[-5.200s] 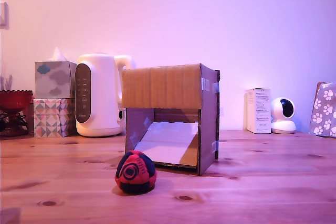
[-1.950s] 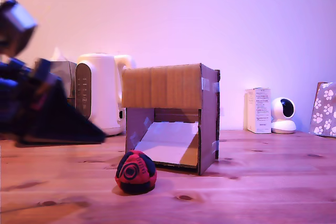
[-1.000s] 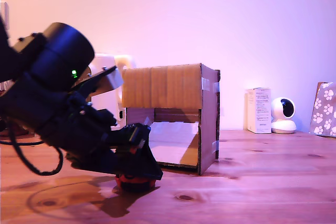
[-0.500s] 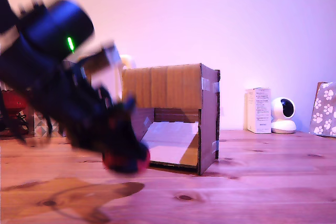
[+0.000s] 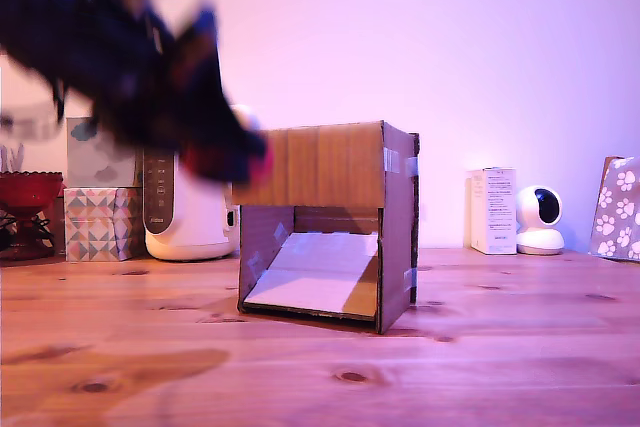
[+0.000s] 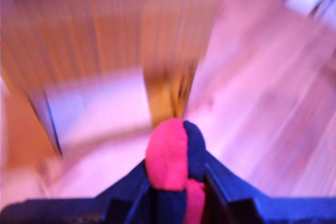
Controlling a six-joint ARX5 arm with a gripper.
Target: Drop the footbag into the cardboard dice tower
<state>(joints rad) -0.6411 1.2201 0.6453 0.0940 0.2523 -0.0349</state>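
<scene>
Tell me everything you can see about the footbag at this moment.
The footbag is a small soft-looking ball of red and dark navy panels. The gripper holds it between its dark fingers, one on each side. In the exterior view it is a blurred red patch in the air, off the table, at the upper corner of the cardboard dice tower on the exterior view's left. Motion blur hides any emblem.

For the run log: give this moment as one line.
phase: carry | gripper: shut on ball | ball: lifted, beside cardboard box top edge | drop: not yet done
</scene>
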